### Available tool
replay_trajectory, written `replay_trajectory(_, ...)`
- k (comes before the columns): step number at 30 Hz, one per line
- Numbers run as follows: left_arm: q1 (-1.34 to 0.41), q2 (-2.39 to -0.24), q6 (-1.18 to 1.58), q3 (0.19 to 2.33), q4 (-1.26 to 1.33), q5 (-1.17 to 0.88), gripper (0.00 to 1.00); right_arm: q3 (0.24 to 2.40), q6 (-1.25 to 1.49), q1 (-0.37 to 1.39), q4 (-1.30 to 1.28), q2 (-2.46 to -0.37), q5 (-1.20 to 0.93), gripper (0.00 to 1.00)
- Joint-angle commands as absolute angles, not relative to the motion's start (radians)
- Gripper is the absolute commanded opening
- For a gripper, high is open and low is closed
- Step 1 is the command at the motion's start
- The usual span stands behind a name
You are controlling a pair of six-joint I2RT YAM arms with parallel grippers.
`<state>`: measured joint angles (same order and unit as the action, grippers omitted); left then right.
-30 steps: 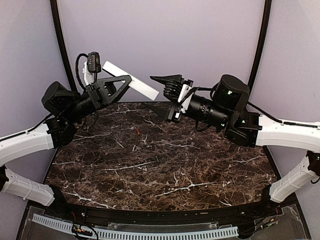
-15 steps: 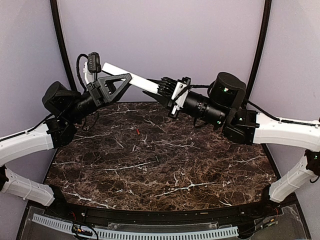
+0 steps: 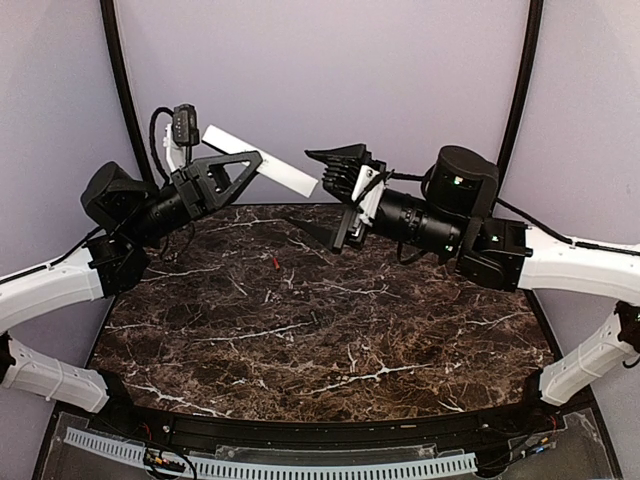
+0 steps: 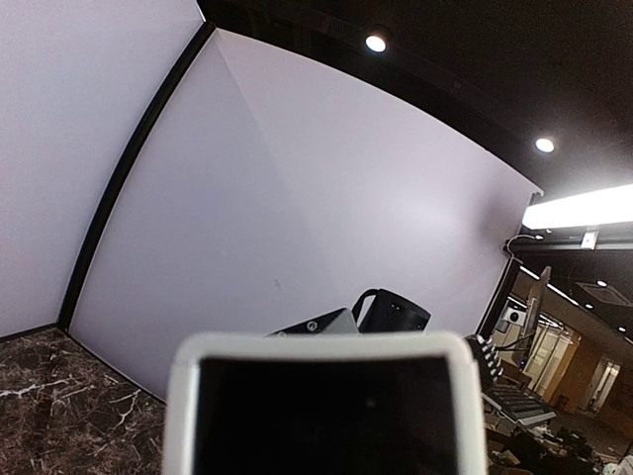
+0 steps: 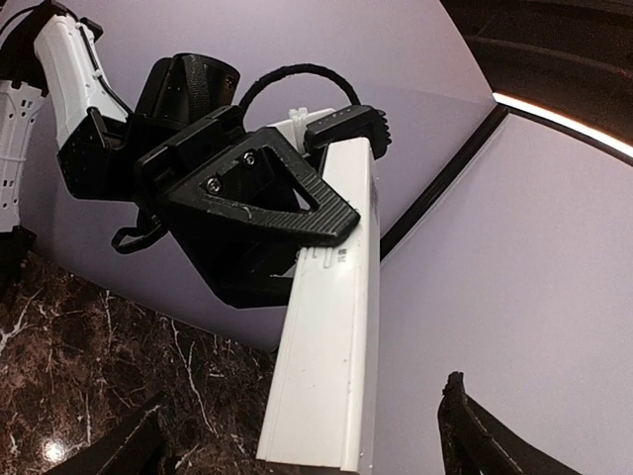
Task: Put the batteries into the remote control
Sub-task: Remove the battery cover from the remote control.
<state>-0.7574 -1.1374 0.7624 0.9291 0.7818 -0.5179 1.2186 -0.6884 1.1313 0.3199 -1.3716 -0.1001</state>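
Observation:
The remote control [image 3: 283, 176], a long white bar, is held in the air above the table's far edge. My left gripper [image 3: 246, 162] is shut on its middle. In the left wrist view only the remote's blurred end [image 4: 316, 406] shows, and my own fingers are hidden. My right gripper [image 3: 316, 192] stands open, its two black fingers spread above and below the remote's free end [image 5: 326, 356] without touching it. A small red-orange battery [image 3: 275, 262] lies on the marble table. A small dark bit [image 3: 313, 320] lies nearer the middle; it may be the other battery.
The dark marble table [image 3: 400, 330] lies under both arms. A lilac backdrop with black poles [image 3: 120, 90] closes the far side. A white slotted rail [image 3: 300, 468] runs along the near edge.
Half a second ago my right gripper was closed on the remote's free end. Now it has opened wide and drawn back slightly to the right. The left arm still holds the remote.

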Motion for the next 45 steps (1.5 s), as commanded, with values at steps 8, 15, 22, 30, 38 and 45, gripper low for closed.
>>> replay_trajectory(8, -0.758, -1.166, 0.801, 0.972, 0.809, -0.583, 0.0, 1.294, -0.79, 1.144, 0.393, -1.45, -0.159, 0.84)
replay_trajectory(15, -0.758, -1.16, 0.801, 0.963, 0.803, -0.577, 0.0, 1.333, -0.811, 1.144, 0.392, -1.485, -0.187, 0.62)
replay_trajectory(22, -0.759, -1.157, 0.79, 0.962, 0.796, -0.569, 0.0, 1.311, -0.785, 1.144, 0.365, -1.469, -0.188, 0.27)
replay_trajectory(30, -0.75, -1.127, 0.756, 0.961, 0.776, -0.545, 0.0, 1.265, -0.74, 1.144, 0.31, -1.424, -0.134, 0.02)
replay_trajectory(38, -0.704, -1.097, 0.765, 0.949, 0.755, -0.521, 0.0, 1.171, -0.687, 1.144, 0.26, -1.347, -0.044, 0.11)
replay_trajectory(45, -0.692, -1.106, 0.797, 0.942, 0.768, -0.533, 0.0, 1.127, -0.655, 1.144, 0.247, -1.299, -0.007, 0.36)
